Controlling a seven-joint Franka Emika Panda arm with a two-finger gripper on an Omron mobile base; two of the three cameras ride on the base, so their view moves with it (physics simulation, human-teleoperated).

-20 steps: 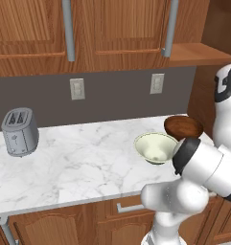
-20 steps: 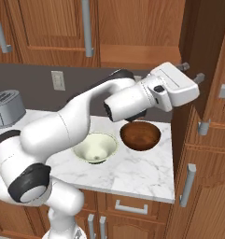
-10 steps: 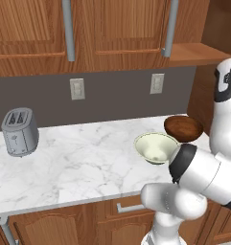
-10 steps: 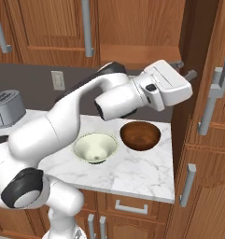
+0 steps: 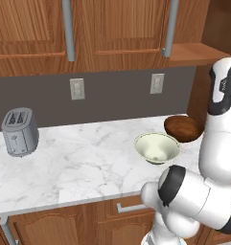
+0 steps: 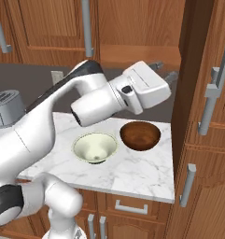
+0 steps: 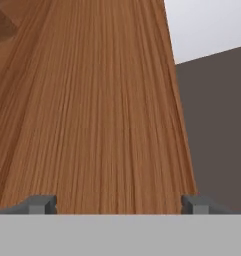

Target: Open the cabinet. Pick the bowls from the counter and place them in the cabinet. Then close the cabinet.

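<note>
The cabinet's right door point(image 6: 194, 70) stands swung out over the counter's right end, and the wooden shelf point(image 6: 132, 52) inside shows. Its left door point(image 5: 121, 28) is shut. My gripper point(image 6: 164, 70) hangs just left of the swung-out door, fingers pointing at it, open with nothing between them. In the hand view the gripper point(image 7: 119, 205) faces a close wood-grain surface point(image 7: 92, 110). Below the hand, the cream bowl point(image 6: 95, 147) point(image 5: 156, 147) and the dark brown bowl point(image 6: 140, 135) point(image 5: 183, 129) sit side by side on the marble counter point(image 5: 78, 167) point(image 6: 132, 173).
A grey toaster point(image 5: 20, 131) point(image 6: 6, 108) stands at the counter's left end. Two wall outlets point(image 5: 77, 88) point(image 5: 156, 83) sit on the dark backsplash. Wooden lower cabinets with grey handles point(image 6: 188, 184) run below and to the right.
The right cabinet door has swung further out. My hand has drawn back to the left, away from it. The bowls have not moved.
</note>
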